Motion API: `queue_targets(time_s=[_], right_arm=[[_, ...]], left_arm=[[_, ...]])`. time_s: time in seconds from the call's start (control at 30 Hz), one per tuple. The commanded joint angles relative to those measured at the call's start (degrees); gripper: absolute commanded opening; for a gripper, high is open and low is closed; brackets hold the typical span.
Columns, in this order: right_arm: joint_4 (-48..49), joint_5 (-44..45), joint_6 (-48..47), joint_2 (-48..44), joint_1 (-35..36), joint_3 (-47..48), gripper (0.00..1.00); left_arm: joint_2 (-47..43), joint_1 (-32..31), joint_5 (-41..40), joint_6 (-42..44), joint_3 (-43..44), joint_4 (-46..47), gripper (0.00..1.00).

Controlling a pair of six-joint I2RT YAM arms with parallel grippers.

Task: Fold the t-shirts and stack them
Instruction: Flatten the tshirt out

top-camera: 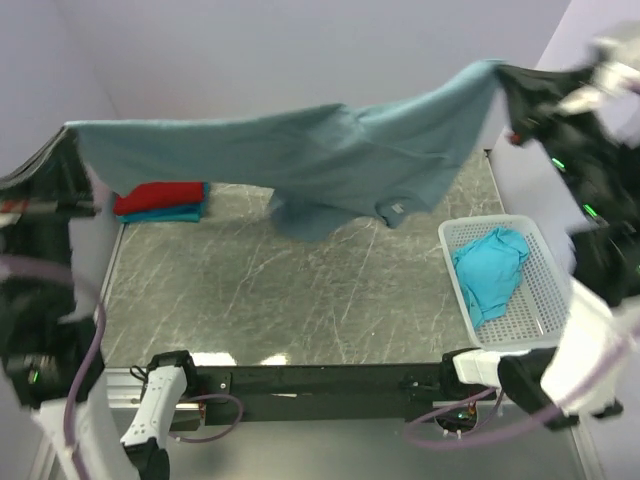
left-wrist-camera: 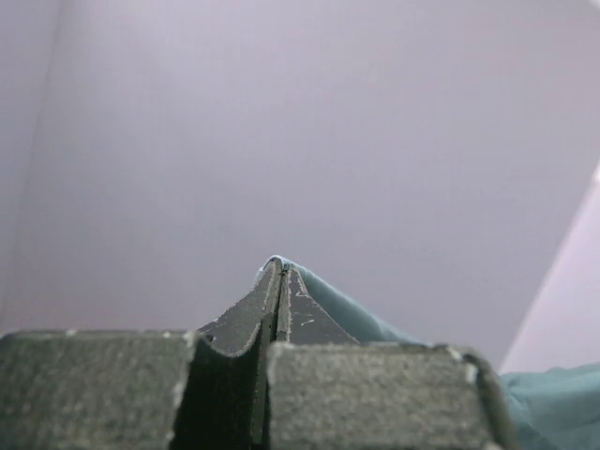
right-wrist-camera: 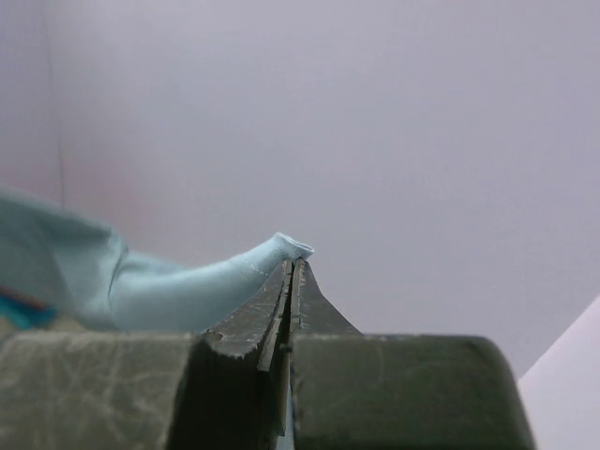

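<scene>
A dusty slate-blue t-shirt point(top-camera: 300, 150) hangs stretched in the air across the table, its white neck label point(top-camera: 398, 209) drooping low toward the right. My left gripper point(top-camera: 68, 135) is shut on the shirt's left corner, and in the left wrist view the cloth point(left-wrist-camera: 375, 323) shows pinched at the tips of that left gripper point(left-wrist-camera: 280, 267). My right gripper point(top-camera: 505, 75) is shut on the right corner, and the right wrist view shows the fabric point(right-wrist-camera: 187, 286) pinched at the right gripper point(right-wrist-camera: 293, 262). A red t-shirt point(top-camera: 160, 196) lies folded on a teal t-shirt point(top-camera: 165, 214) at the back left.
A white perforated basket point(top-camera: 540, 300) stands at the right with a crumpled turquoise shirt point(top-camera: 490, 270) inside. The marbled grey tabletop point(top-camera: 280, 290) lies under the hanging shirt. Pale walls close in at the back and both sides.
</scene>
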Motion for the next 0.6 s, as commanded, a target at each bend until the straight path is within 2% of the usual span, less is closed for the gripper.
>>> queue_targets(time_s=[0.0,0.1,0.17,0.33,0.43,0.57], right_arm=[[4.15,1.74,2.95,-3.23,-0.72,6.33,0.00],[6.25,3.06,4.61,-6.57,-1.51,9.77,0.00],[6.52,3.15,6.28,-7.02,-5.02,11.20,0.00],[7.75,3.68,6.99,-6.23,-6.78,9.18,0.00],[8.54,3.16,7.52,-4.39,-7.31,9.36,0.00],[7.93,0.79,8.13,-0.52,-8.02,8.30,0.00]], left_arm=[[-2.55,-2.02,-1.21,-1.50,4.16,-0.08,0.00],[-4.13,-3.43,-2.17,-1.58,7.59,-0.88,0.00],[-4.75,-4.39,-2.88,-1.50,10.39,-1.58,0.00],[-5.63,-6.33,-3.67,-0.97,13.14,-2.64,0.00],[-6.68,-6.86,-4.63,-0.01,11.39,-2.99,0.00],[-8.44,-7.38,-5.96,1.93,4.55,-3.78,0.00]])
